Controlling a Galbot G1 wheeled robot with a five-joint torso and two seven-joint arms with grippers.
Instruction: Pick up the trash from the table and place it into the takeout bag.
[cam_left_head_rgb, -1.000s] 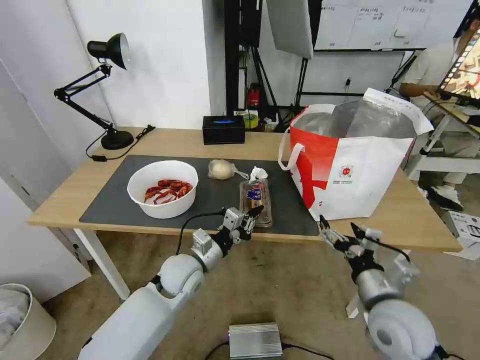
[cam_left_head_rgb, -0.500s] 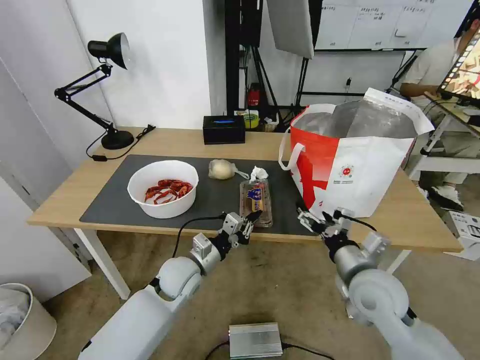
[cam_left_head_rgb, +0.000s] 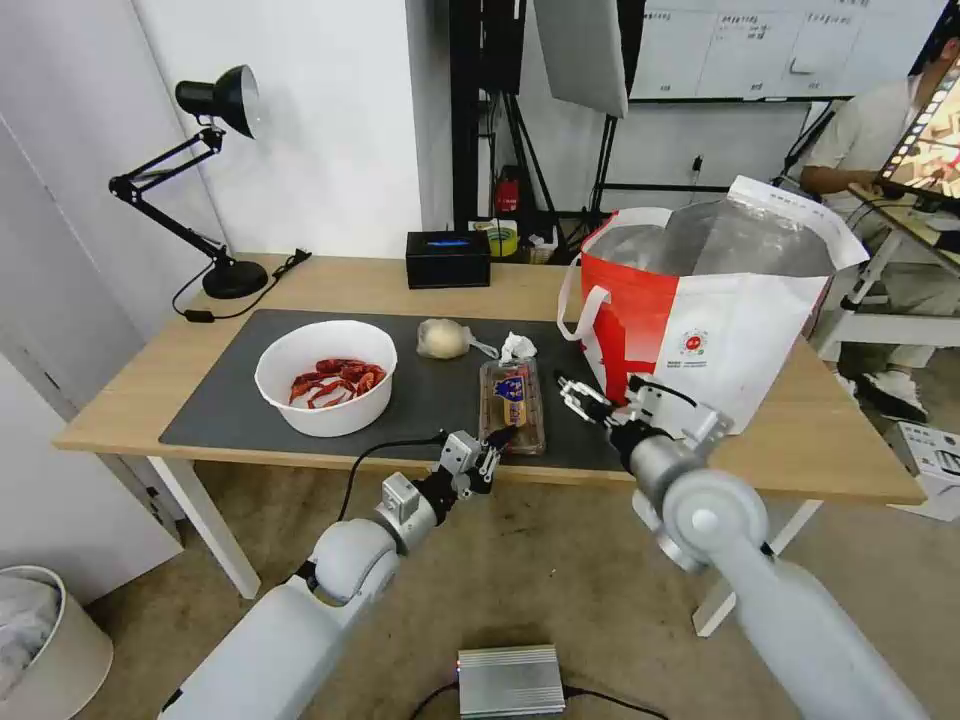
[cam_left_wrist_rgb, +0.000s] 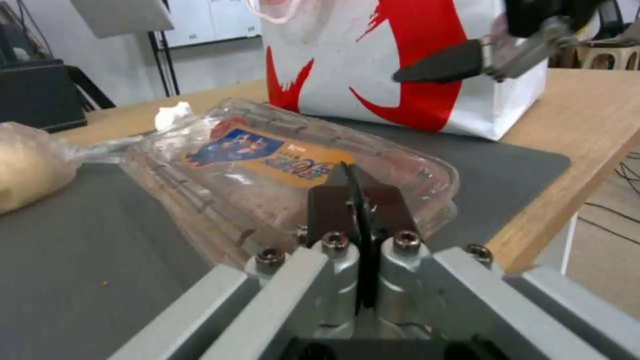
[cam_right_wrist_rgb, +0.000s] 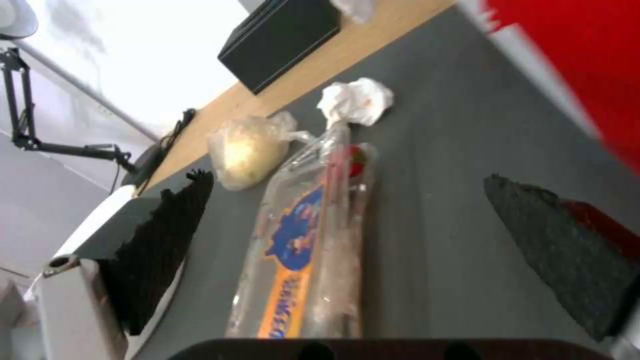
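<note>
No lettering reads clearly, perhaps blurred print on the tray's label (cam_left_wrist_rgb: 267, 155).

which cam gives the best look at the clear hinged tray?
Left wrist view: the clear hinged tray is close and large, label and lid ridges readable, the left gripper with shut jaws at its near end. The right wrist view shows it lengthwise between the open right gripper's fingers. The head view shows it small on the mat.
</note>
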